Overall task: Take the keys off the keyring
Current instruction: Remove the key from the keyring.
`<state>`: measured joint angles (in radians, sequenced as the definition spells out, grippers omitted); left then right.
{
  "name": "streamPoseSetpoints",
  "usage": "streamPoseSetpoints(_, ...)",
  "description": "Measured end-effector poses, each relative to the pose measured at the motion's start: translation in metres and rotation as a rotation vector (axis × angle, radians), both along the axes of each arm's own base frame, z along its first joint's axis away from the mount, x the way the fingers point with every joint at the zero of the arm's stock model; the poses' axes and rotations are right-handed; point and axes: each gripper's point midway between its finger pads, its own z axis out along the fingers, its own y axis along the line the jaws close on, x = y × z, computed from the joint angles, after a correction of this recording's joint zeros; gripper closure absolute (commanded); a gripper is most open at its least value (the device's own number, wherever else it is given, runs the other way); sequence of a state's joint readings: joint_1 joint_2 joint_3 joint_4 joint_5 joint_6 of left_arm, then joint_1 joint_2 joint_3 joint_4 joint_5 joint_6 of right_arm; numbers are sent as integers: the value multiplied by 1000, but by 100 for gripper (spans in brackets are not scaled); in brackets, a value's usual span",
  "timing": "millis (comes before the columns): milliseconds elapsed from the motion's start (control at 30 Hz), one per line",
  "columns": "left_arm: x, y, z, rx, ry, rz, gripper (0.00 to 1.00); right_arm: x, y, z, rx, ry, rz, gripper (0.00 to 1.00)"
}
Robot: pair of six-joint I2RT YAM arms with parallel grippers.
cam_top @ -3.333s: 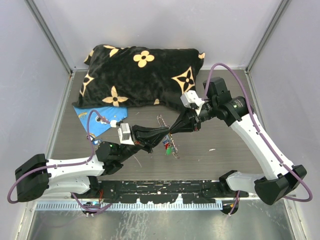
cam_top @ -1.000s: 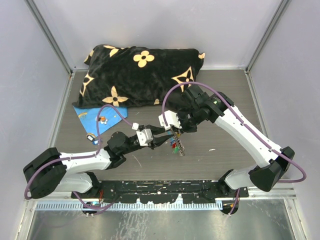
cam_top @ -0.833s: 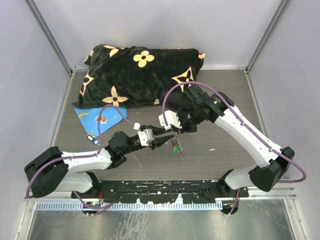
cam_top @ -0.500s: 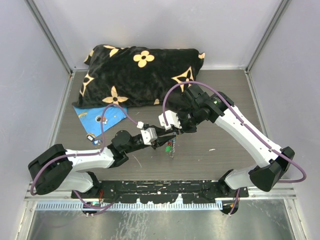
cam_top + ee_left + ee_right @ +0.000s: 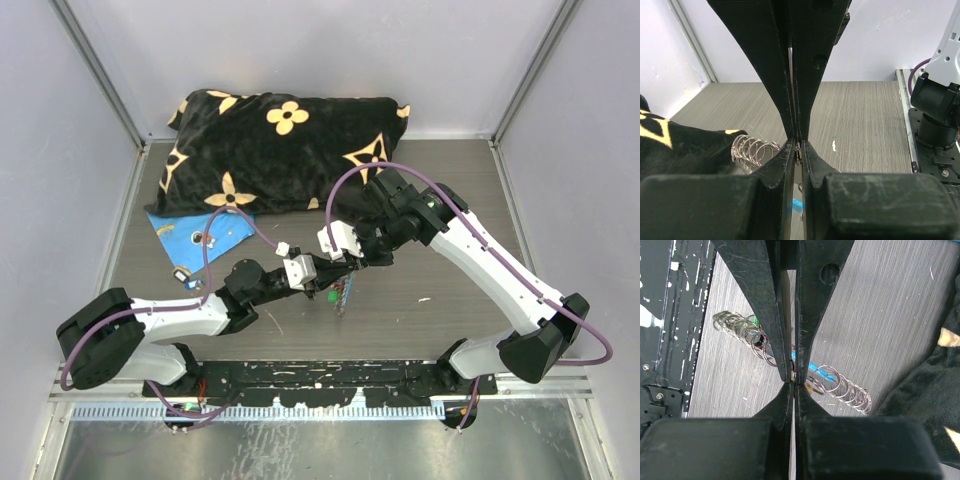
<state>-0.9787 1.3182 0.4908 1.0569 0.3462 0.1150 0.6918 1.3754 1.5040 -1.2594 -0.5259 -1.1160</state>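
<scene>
Cannot see the middle of the keyring (image 5: 842, 385) behind the left gripper (image 5: 797, 146) or the right gripper (image 5: 793, 379); cannot tell the keys (image 5: 340, 293) apart from above, too small.

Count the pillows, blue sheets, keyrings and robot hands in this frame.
pillow: 1
blue sheet: 1
keyring: 1
robot hands: 2 (left hand, right hand)
Total: 5
The keys are too small to count.
</scene>
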Motion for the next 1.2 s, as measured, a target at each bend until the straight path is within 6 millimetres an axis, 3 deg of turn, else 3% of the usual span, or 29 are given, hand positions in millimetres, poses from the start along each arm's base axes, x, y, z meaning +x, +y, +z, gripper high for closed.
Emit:
streamPoseSetpoints(133, 0, 0, -1, 4, 1, 0, 100, 0, 0, 0, -1, 2, 0, 99)
streamPoseSetpoints(400, 2, 2, 0, 11, 9, 6, 100, 2, -2, 1, 11, 11, -11, 93)
streamPoseSetpoints(833, -5, 16, 33, -67, 53, 3, 100, -4, 5, 32, 231, 84, -5, 87)
streamPoseSetpoints(1067, -7, 20, 33, -63, 105, 3, 100, 5, -11, 42, 280, 82, -64, 69)
streamPoseSetpoints(1200, -8, 21, 30, -56, 132, 0, 100, 1, -10, 48, 311, 92, -52, 60)
